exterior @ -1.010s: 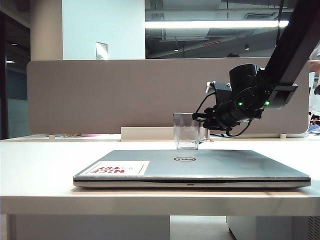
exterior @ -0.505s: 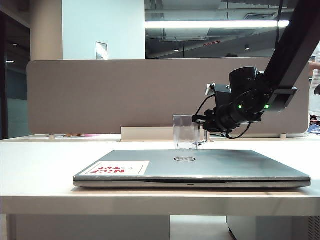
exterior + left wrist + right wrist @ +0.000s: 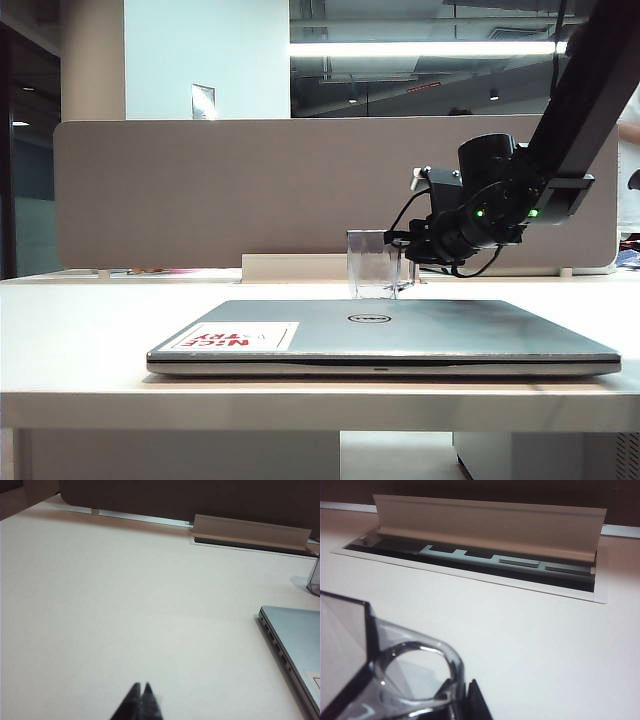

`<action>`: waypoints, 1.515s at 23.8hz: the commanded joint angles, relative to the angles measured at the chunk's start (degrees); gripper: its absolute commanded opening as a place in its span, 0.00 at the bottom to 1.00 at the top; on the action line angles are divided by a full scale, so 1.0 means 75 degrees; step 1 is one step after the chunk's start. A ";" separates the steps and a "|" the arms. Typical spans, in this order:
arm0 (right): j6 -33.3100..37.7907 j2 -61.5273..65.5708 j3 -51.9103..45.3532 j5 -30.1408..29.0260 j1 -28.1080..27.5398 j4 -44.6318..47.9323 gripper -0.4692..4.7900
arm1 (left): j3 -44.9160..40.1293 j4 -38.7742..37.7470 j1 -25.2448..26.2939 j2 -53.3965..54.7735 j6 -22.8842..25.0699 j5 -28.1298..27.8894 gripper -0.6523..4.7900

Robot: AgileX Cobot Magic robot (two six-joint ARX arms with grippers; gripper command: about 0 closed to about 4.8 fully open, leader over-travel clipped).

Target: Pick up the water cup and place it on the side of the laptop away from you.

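The water cup (image 3: 373,262), clear and square with a side handle, stands on the table just behind the far edge of the closed silver laptop (image 3: 400,325). My right gripper (image 3: 408,252) reaches in from the right at the cup's handle. In the right wrist view the handle (image 3: 415,675) sits between the dark fingertips of the right gripper (image 3: 462,686), which stand close on either side of it. My left gripper (image 3: 141,685) hovers shut and empty over bare table left of the laptop (image 3: 295,630). The cup (image 3: 315,577) shows at that view's edge.
A raised cable-tray flap (image 3: 490,512) over an open slot lies just beyond the cup, also seen as the flap (image 3: 290,265) behind the laptop. A grey partition (image 3: 220,190) closes the back of the table. A white sticker with red letters (image 3: 235,336) is on the lid.
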 commanded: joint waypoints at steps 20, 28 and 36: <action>-0.0831 -0.0370 0.0058 -0.0032 0.0000 -0.0641 0.27 | 0.0023 0.0044 -0.0012 0.0006 -0.0023 0.0006 0.11; -0.0924 -0.0411 0.0146 -0.0224 -0.0192 -0.0609 0.27 | 0.0023 0.0041 -0.0012 0.0006 -0.0023 0.0009 0.11; -0.1256 -0.0455 0.0149 -0.0901 -0.0326 -0.1236 0.27 | 0.0023 0.0041 -0.0012 0.0006 -0.0023 0.0006 0.11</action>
